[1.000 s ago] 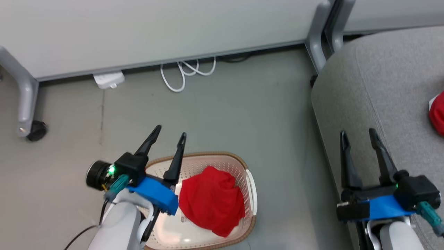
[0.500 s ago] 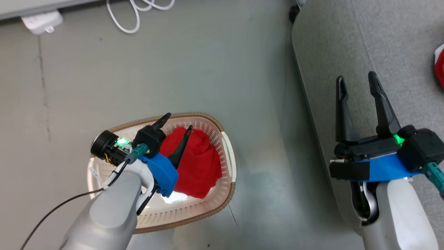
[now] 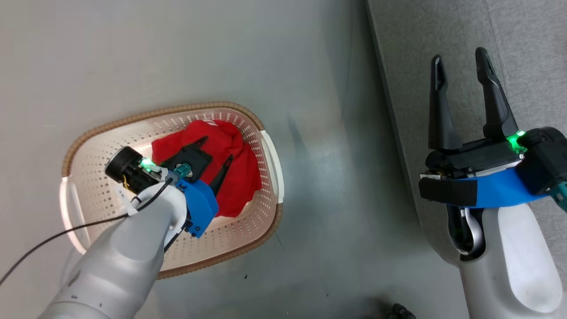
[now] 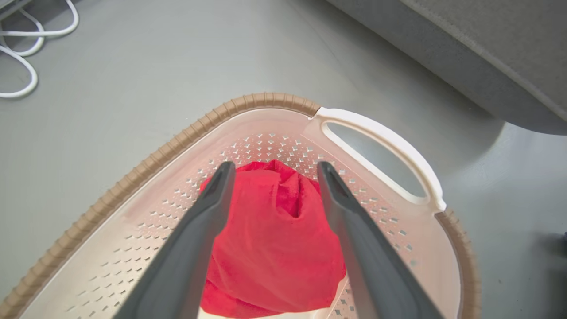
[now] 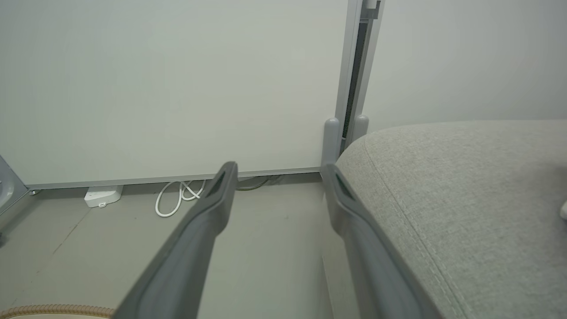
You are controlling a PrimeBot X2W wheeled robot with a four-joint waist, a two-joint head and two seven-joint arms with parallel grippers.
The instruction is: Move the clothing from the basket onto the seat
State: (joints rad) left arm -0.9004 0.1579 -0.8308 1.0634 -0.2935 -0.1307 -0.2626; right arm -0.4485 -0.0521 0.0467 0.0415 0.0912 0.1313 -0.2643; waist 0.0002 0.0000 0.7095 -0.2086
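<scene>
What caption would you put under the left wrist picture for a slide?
Left gripper, open, poised over the red clothing in the basket, near the grey seat.

The left gripper (image 3: pixel 217 148) is held with its two dark fingers spread wide and pitched steeply downward ahead of its pale forearm (image 3: pixel 119 261). The right gripper (image 3: pixel 460 54) is likewise spread wide, its fingers directed straight ahead of a blue wrist bracket (image 3: pixel 496 192), behind which the pale right forearm (image 3: pixel 509 266) is seen. A green light (image 3: pixel 514 141) is lit at each wrist.
</scene>
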